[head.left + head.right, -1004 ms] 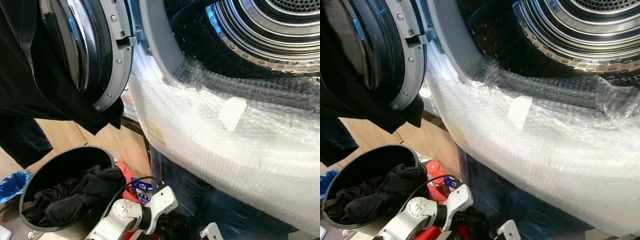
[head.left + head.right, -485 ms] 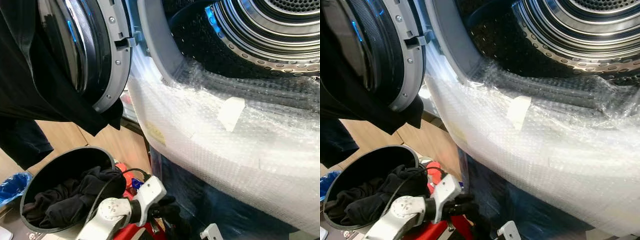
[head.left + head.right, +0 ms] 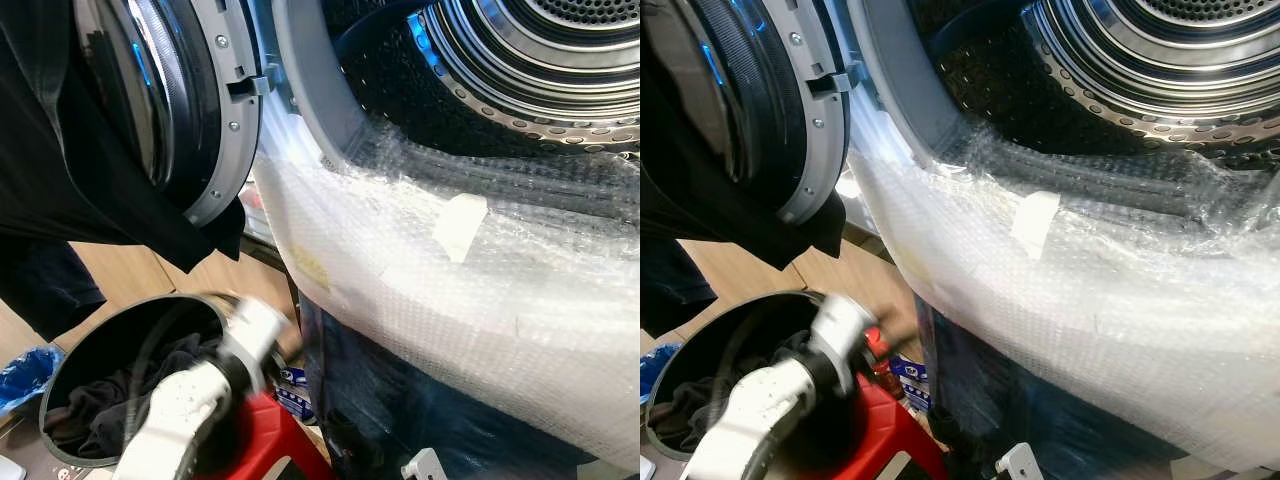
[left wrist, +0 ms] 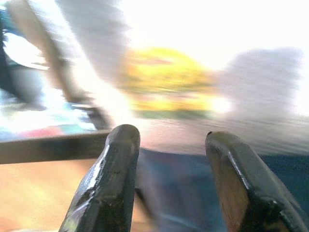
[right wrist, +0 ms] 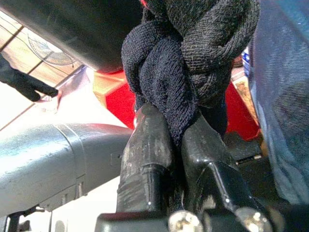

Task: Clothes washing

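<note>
While the head camera looked down past the machine's front, a black garment [image 3: 60,150] hung over the open door [image 3: 200,110] at far left, hiding most of its glass. Below it a black basket [image 3: 75,370] sat on the wood floor [image 3: 240,285], dark clothes [image 3: 95,425] heaped inside. The left arm [image 3: 200,395] crossed the basket's near right rim, motion-blurred, covering part of the clothes and a red stool [image 3: 270,445] beside it. Left gripper [image 4: 169,145]: fingers spread apart, nothing between them; scene beyond smeared, only a yellow patch readable. Little free room between basket and the bubble wrap [image 3: 450,300] on the washer's front. To the right, the drum [image 3: 540,70] stood open, cut off by the frame's top. Right gripper [image 5: 176,133]: fingers pinched together on a dark knit sock [image 5: 188,53], bunched just above the tips, low beside the washer's wrapped front.
</note>
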Controlling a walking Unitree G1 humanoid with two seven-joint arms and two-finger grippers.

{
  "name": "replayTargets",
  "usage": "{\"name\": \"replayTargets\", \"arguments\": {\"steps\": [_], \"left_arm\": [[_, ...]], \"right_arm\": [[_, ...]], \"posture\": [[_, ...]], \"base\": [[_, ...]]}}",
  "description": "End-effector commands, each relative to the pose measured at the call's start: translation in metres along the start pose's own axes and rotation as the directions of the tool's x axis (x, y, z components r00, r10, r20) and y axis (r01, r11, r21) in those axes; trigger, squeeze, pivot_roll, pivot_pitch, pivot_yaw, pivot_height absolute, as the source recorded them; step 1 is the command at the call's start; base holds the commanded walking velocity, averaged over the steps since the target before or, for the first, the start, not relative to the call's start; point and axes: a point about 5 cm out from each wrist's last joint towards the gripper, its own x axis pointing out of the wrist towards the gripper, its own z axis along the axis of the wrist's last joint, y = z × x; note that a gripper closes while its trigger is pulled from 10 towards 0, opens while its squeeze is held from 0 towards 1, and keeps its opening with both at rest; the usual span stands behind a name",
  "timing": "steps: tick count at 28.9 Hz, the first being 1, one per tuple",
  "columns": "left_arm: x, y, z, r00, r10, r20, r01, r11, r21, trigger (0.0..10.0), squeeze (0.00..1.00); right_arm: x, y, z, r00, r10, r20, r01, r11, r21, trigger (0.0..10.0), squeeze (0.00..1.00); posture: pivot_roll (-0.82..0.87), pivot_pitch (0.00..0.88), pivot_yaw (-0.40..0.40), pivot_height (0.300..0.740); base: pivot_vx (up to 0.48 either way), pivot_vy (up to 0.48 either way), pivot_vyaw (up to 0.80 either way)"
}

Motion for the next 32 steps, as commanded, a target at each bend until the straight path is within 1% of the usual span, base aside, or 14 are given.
{"name": "replayTargets", "arguments": {"steps": [1,2,5,10,12,14,17,23,24,25,26,29,30,32], "left_arm": [[-0.010,0.029,-0.012,0.972,0.235,-0.027,-0.233,0.971,0.044,10.0,0.00],[-0.015,0.049,-0.019,0.922,0.385,-0.043,-0.384,0.923,0.016,10.0,0.00],[-0.024,0.071,-0.029,0.876,0.479,-0.063,-0.474,0.877,0.082,10.0,0.00],[-0.031,0.085,-0.039,0.819,0.568,-0.077,-0.563,0.823,0.080,10.0,0.00],[-0.034,0.092,-0.044,0.760,0.646,-0.074,-0.642,0.763,0.071,10.0,0.00],[-0.034,0.093,-0.045,0.747,0.661,-0.073,-0.658,0.751,0.061,10.0,0.00],[-0.030,0.089,-0.053,0.758,0.643,-0.109,-0.642,0.765,0.048,10.0,0.00],[-0.021,0.075,-0.061,0.780,0.611,-0.133,-0.615,0.788,0.016,10.0,0.00],[-0.020,0.073,-0.065,0.783,0.604,-0.147,-0.609,0.793,0.014,10.0,0.00],[-0.020,0.072,-0.066,0.784,0.603,-0.150,-0.608,0.794,0.012,10.0,0.00],[-0.020,0.072,-0.067,0.787,0.598,-0.150,-0.603,0.797,0.017,10.0,0.00],[-0.020,0.071,-0.067,0.793,0.591,-0.148,-0.595,0.803,0.019,10.0,0.00],[-0.021,0.072,-0.069,0.790,0.594,-0.151,-0.599,0.801,0.017,10.0,0.00],[-0.020,0.071,-0.071,0.793,0.590,-0.155,-0.595,0.804,0.017,10.0,0.00]], "right_arm": [[0.003,0.002,0.001,1.000,0.002,0.006,-0.002,1.000,-0.018,0.0,0.00],[0.002,0.001,0.005,1.000,0.011,0.023,-0.010,0.999,-0.036,0.0,0.00],[-0.003,0.001,0.014,0.995,0.047,0.089,-0.042,0.997,-0.057,0.0,0.00],[-0.013,-0.002,0.020,0.993,0.067,0.102,-0.054,0.991,-0.121,0.0,0.00],[-0.019,0.001,0.033,0.980,0.114,0.165,-0.086,0.982,-0.171,0.0,0.00],[-0.025,0.004,0.045,0.969,0.139,0.206,-0.096,0.973,-0.208,0.0,0.00],[-0.035,0.015,0.068,0.939,0.197,0.281,-0.114,0.951,-0.287,0.0,0.00],[-0.067,0.062,0.128,0.816,0.449,0.364,-0.242,0.837,-0.491,0.0,0.00],[-0.086,0.079,0.156,0.756,0.532,0.382,-0.248,0.772,-0.585,0.0,0.00],[-0.092,0.085,0.164,0.735,0.558,0.386,-0.249,0.751,-0.612,0.0,0.00],[-0.102,0.092,0.177,0.693,0.594,0.408,-0.246,0.727,-0.641,0.0,0.00],[-0.120,0.107,0.197,0.620,0.661,0.423,-0.245,0.676,-0.695,0.0,0.00],[-0.130,0.120,0.220,0.587,0.692,0.420,-0.196,0.625,-0.756,0.0,0.00],[-0.137,0.129,0.249,0.524,0.699,0.486,-0.113,0.622,-0.775,0.0,0.00]], "posture": [[0.07,0.033,0.149,0.740],[0.07,0.036,0.149,0.740],[0.08,0.041,0.139,0.740],[0.07,0.047,0.140,0.740],[0.07,0.053,0.142,0.740],[0.05,0.062,0.150,0.740],[0.06,0.068,0.148,0.740],[0.05,0.072,0.146,0.740],[0.04,0.074,0.149,0.740],[0.04,0.074,0.149,0.740],[0.04,0.072,0.147,0.740],[0.04,0.070,0.148,0.740],[0.03,0.071,0.150,0.740],[0.03,0.071,0.150,0.740]], "base": [[0.000,0.000,0.00],[0.000,0.000,0.00],[0.000,0.000,0.00],[0.000,0.000,0.00],[0.000,0.000,0.00],[0.000,0.000,0.00],[0.000,0.000,0.00],[0.000,0.000,0.00],[0.000,0.000,0.00],[0.000,0.000,0.00],[0.000,0.000,0.00],[0.000,0.000,0.00],[0.000,0.000,0.00],[0.000,0.000,0.00]]}}
